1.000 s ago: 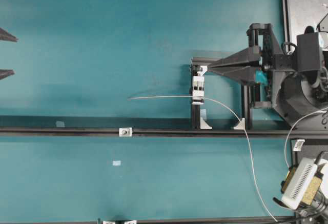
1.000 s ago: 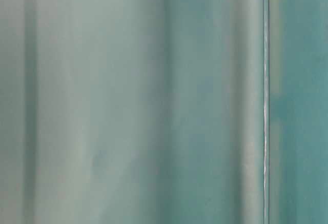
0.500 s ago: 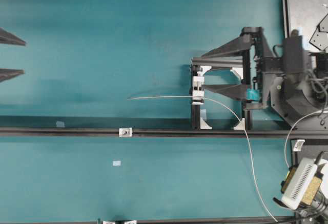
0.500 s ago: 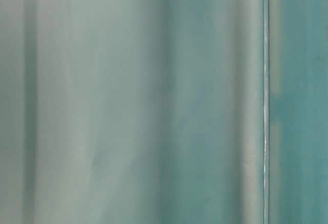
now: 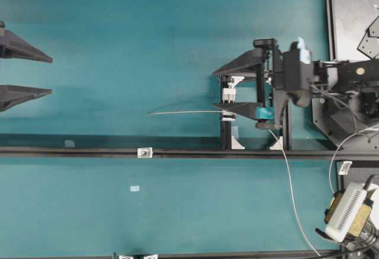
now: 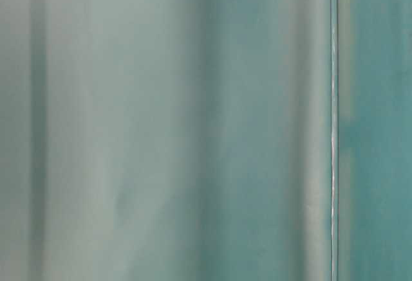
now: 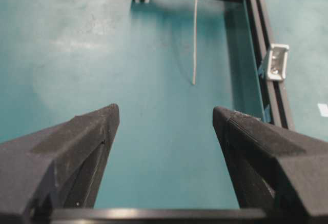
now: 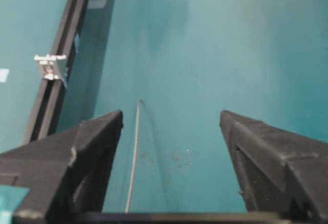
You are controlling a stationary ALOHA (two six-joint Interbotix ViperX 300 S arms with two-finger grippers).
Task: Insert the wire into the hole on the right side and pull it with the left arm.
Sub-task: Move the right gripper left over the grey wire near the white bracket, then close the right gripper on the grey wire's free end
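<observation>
The wire (image 5: 189,112) already runs through the hole (image 5: 228,114) at centre right, its free end lying bare on the mat toward mid-frame. The right gripper (image 5: 234,87) hangs wide above the block, empty. The left gripper (image 5: 44,75), far left, also wide, must reach that end and pinch it.

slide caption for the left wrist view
Open left tool faces the wire's free end above the teal table.

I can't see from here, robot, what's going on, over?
Left gripper open, empty, far left. Right gripper open, empty, over the white clamp. Wire pokes left past the clamp, unheld. Nothing between left gripper and wire tip.
</observation>
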